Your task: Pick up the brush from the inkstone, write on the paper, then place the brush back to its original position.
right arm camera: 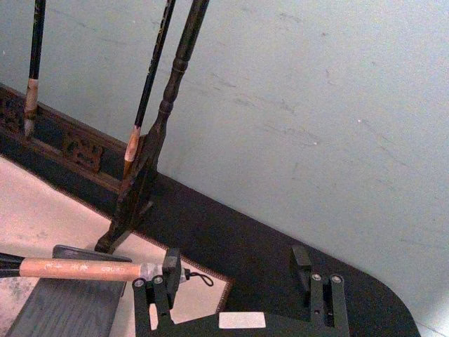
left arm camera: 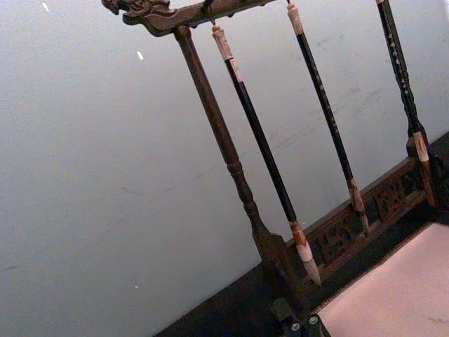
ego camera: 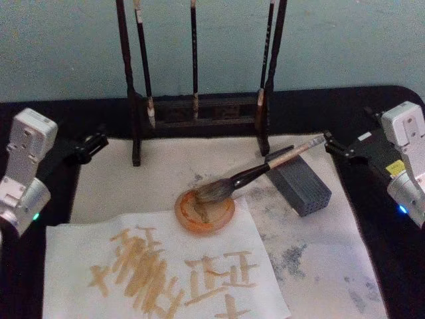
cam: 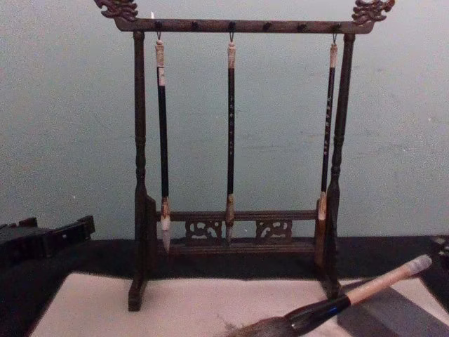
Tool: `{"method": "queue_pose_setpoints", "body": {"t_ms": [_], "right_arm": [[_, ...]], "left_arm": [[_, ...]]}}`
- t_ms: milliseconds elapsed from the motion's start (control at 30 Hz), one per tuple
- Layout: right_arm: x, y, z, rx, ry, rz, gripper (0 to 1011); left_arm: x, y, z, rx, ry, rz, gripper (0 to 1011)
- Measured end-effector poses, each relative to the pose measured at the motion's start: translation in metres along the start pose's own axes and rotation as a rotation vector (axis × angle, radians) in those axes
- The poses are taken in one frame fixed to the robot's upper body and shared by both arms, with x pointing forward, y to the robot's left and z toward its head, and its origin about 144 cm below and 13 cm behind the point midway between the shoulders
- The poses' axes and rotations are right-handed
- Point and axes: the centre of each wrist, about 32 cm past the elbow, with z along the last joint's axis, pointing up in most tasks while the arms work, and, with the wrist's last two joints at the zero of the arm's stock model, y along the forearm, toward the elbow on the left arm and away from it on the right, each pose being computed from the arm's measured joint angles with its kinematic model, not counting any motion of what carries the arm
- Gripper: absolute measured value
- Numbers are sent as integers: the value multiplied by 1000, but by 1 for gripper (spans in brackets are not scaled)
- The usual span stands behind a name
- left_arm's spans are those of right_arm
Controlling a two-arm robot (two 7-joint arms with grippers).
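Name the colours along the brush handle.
The brush handle is pale beige at the top and black near the bristles; clearest in the head view.

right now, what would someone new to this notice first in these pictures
The thick brush lies slanted right of centre, its handle propped on the grey inkstone and its bristles over a round orange dish. In front, the paper carries bold ochre strokes; behind, a dark wooden rack hangs three slim brushes. The right gripper waits open by the handle's end, and the left gripper sits at the left edge.
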Motion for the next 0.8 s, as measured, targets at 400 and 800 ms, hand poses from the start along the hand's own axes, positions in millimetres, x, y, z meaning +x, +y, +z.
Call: {"method": "queue_pose_setpoints", "body": {"t_ms": [400, 800], "right_arm": [[0, 0, 0, 0, 0, -1, 1001], [0, 0, 0, 0, 0, 0, 1001]], "left_arm": [[0, 0, 0, 0, 0, 0, 1002], [0, 0, 0, 0, 0, 0, 1002]]}}
